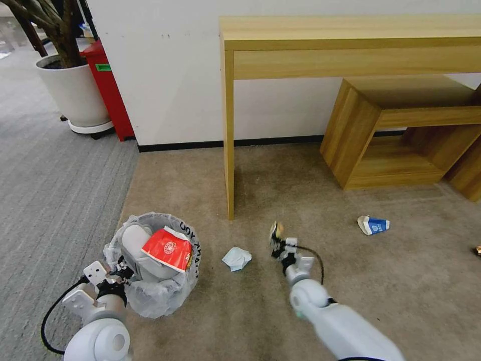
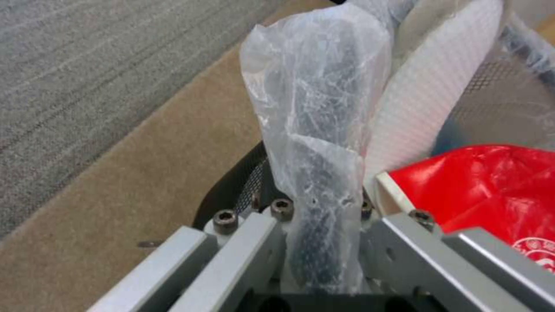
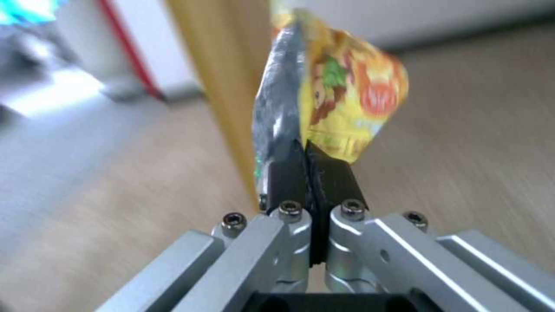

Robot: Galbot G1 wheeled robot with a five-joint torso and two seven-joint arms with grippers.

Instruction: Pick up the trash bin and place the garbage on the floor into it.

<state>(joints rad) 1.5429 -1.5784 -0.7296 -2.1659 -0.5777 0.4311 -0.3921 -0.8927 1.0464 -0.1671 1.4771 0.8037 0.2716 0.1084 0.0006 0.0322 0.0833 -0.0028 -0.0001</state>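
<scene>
The trash bin (image 1: pixel 161 297), black with a lettered clear liner, stands on the beige floor (image 1: pixel 310 195) at lower left. My left gripper (image 1: pixel 122 275) is shut on its bag-covered rim (image 2: pixel 320 182). Inside the bin lie a red snack bag (image 1: pixel 168 248) (image 2: pixel 491 186) and a white slipper (image 1: pixel 133 239) (image 2: pixel 428 95). My right gripper (image 1: pixel 278 244) (image 3: pixel 309 162) hangs over the carpet mid-frame, shut on a yellow snack bag (image 1: pixel 276 229) (image 3: pixel 341 99). Of the garbage, a crumpled tissue (image 1: pixel 236 258) lies between bin and right gripper, and a blue-white paper cup (image 1: pixel 373 224) lies farther right.
A wooden table leg (image 1: pixel 228 140) stands just beyond the right gripper. A low wooden shelf box (image 1: pixel 401 135) sits under the table at the right. Grey striped carpet (image 1: pixel 55 175), a white planter (image 1: pixel 75 90) and a red cabinet (image 1: pixel 107 90) are at the left. A small brown item (image 1: pixel 477 249) lies at the right edge.
</scene>
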